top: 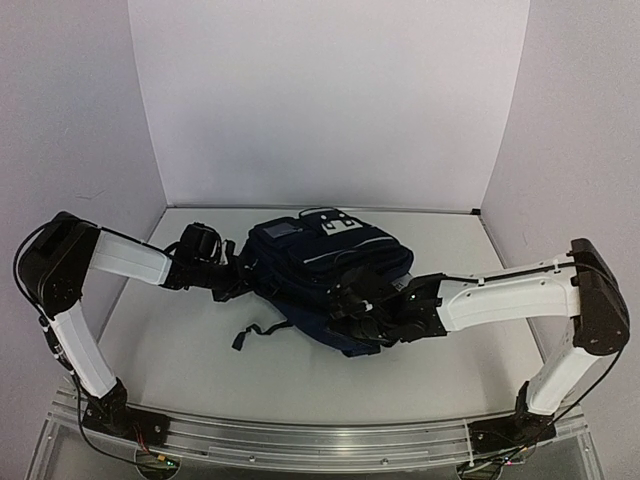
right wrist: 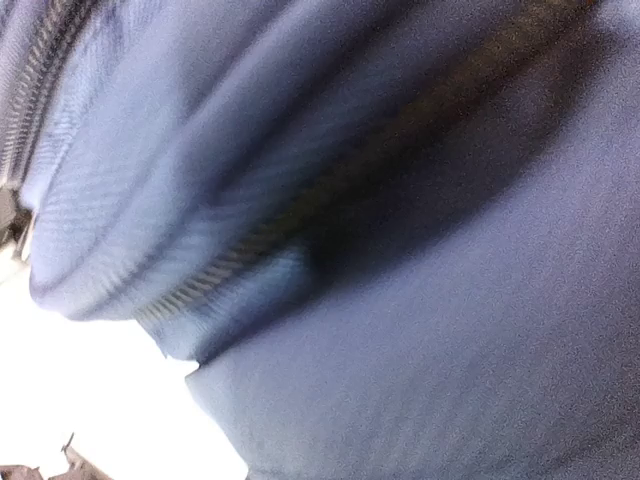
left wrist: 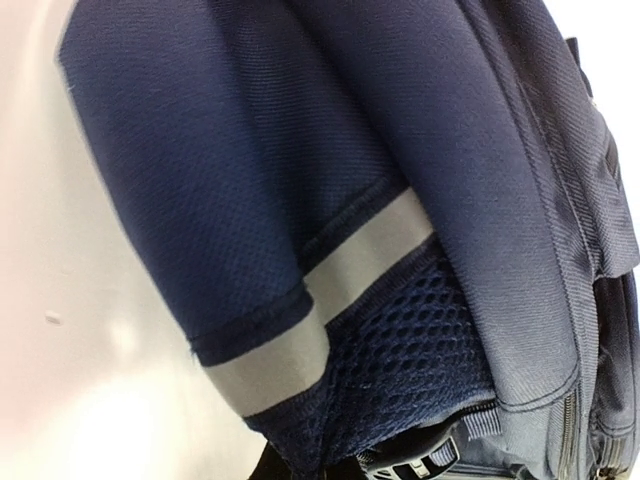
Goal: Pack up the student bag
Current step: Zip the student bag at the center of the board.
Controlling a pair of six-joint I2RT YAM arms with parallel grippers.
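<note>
Soft bag (top: 300, 250); expect it to sag.
Left fingers (top: 238, 284) clenched, right fingers (top: 348, 302) open; pinch seams, not loose cloth.

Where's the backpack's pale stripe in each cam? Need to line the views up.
Top external: the stripe is a thin pale line across the backpack, near picture centre.
Left wrist: the stripe is a wide diagonal band, from lower left up to right of centre.
Right wrist: not in it; only blurred navy cloth and a zip.
Shared landmark: the white table, around the backpack from above, at the left edge in the left wrist view, bottom left in the right.
</note>
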